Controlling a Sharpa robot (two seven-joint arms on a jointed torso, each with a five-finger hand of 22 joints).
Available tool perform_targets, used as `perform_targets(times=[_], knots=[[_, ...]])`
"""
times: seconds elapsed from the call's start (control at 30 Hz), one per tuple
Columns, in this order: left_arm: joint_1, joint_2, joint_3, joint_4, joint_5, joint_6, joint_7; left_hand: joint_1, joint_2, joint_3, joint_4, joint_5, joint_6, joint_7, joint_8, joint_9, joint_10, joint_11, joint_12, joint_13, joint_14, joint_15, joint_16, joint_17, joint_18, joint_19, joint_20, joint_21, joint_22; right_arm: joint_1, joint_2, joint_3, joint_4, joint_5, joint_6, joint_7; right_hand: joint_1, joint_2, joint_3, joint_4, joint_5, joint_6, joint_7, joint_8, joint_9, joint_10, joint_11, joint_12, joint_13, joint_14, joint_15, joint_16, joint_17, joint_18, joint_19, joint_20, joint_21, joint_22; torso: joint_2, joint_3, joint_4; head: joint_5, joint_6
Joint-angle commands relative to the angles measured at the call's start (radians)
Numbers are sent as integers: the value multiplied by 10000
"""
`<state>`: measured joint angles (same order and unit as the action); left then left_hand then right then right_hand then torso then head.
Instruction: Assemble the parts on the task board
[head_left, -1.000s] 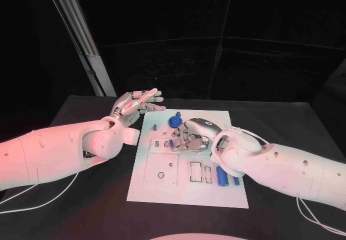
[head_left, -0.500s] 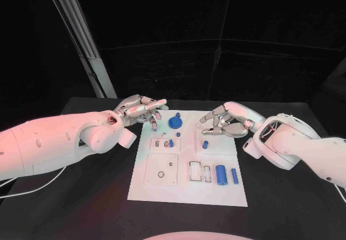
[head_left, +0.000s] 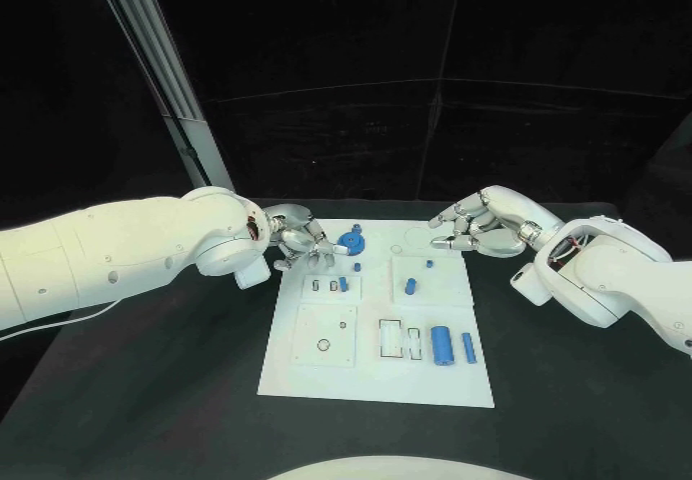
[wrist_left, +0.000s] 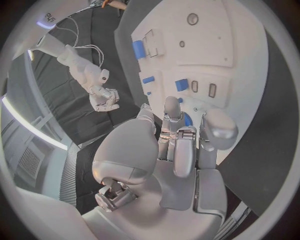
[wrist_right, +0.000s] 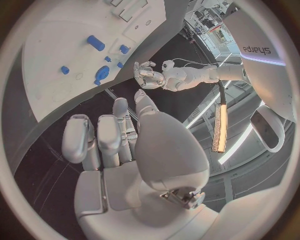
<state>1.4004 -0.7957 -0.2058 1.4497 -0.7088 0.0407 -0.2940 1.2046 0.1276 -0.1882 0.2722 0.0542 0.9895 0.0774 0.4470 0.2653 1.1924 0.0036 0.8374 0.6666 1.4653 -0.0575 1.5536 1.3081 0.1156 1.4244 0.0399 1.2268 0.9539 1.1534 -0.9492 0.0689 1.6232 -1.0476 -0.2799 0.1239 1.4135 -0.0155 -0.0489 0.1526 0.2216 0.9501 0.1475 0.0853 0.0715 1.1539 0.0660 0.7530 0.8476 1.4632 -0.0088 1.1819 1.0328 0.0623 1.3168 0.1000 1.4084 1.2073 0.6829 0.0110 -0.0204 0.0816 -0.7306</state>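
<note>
Black table (head_left: 173, 400), matte, under everything. White rectangular task board (head_left: 378, 385) flat at mid-table, long side running away from the robot; seen also from the left wrist (wrist_left: 237, 45) and the right wrist (wrist_right: 56, 50).

Left hand (head_left: 296, 238) at the board's far left corner, hovering over the edge there; fingers (wrist_left: 181, 150) curled in loosely, nothing seen between them. Fingertips close to the round blue gear-like part (head_left: 351, 241); contact not determinable.

Right hand (head_left: 479, 228) at the board's far right corner, fingertips in past the edge, above the board. Fingers (wrist_right: 106, 140) bent inward side by side, holding nothing, apart from all parts.

Parts, all on the board:
- Large blue cylinder (head_left: 441, 346), lying lengthwise near the right side, near half.
- Slim blue cylinder (head_left: 469, 348), just beside it, toward the board's right edge.
- Round blue gear-like part, far end, left of centre.
- Short blue peg (head_left: 410, 287), on the raised square plate at right of centre.
- Small blue peg (head_left: 342, 285), on the small plate at left of centre, beside two slots.
- Tiny blue stud (head_left: 428, 265), beyond the short peg.
</note>
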Motion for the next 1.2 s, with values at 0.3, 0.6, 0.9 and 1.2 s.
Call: perform_targets(times=[0.3, 0.6, 0.9, 1.2], knots=[[56, 892, 8, -384, -1941, 904, -2836, -366, 114, -414, 167, -16, -503, -163, 1553, 991, 609, -162, 2237, 2173, 1055, -177, 172, 2627, -403, 255, -77, 1241, 1882, 27, 135, 11, -161, 328, -334, -624, 150, 61, -94, 13, 375, 51, 25, 22, -11, 6, -65, -108, -103, -52, -70, -185, -128, 225, -140, -31, -107, -134, -16, 13, -26, 75, 1], [60, 1434, 8, -780, -1993, 1201, -3312, -799, -42, -946, 176, -54, -806, -228, 2122, 1443, 665, -206, 2697, 2592, 1055, -228, 172, 2627, -457, 277, -119, 1511, 2296, 27, 216, 11, -221, 293, -366, -768, 136, 63, -143, 53, 515, 49, 24, 21, -13, 10, -66, -126, -149, -50, -70, -235, -148, 230, -152, -33, -133, -169, -2, 6, -20, 30, -1], [59, 1805, -13, -1038, -1994, 1530, -3514, -834, -95, -1043, 167, -55, -850, -237, 2206, 1512, 648, -214, 2722, 2604, 1055, -234, 172, 2627, -465, 277, -125, 1546, 2352, 27, 291, 11, -271, 269, -386, -851, 116, 49, -185, 83, 596, 49, 23, 22, -14, 9, -67, -145, -186, -49, -71, -272, -169, 242, -184, -34, -166, -225, 11, -3, -16, 41, -35], [53, 2043, -25, -1190, -1991, 1673, -3489, -806, -76, -1046, 150, -53, -878, -237, 2233, 1538, 617, -214, 2700, 2568, 1055, -235, 172, 2627, -464, 269, -127, 1549, 2354, 27, 340, 11, -324, 267, -415, -850, 118, 56, -206, 105, 678, 53, 20, 25, -14, 19, -71, -140, -201, -42, -74, -285, -159, 244, -184, -36, -177, -236, 17, -17, -4, -38, -62]])
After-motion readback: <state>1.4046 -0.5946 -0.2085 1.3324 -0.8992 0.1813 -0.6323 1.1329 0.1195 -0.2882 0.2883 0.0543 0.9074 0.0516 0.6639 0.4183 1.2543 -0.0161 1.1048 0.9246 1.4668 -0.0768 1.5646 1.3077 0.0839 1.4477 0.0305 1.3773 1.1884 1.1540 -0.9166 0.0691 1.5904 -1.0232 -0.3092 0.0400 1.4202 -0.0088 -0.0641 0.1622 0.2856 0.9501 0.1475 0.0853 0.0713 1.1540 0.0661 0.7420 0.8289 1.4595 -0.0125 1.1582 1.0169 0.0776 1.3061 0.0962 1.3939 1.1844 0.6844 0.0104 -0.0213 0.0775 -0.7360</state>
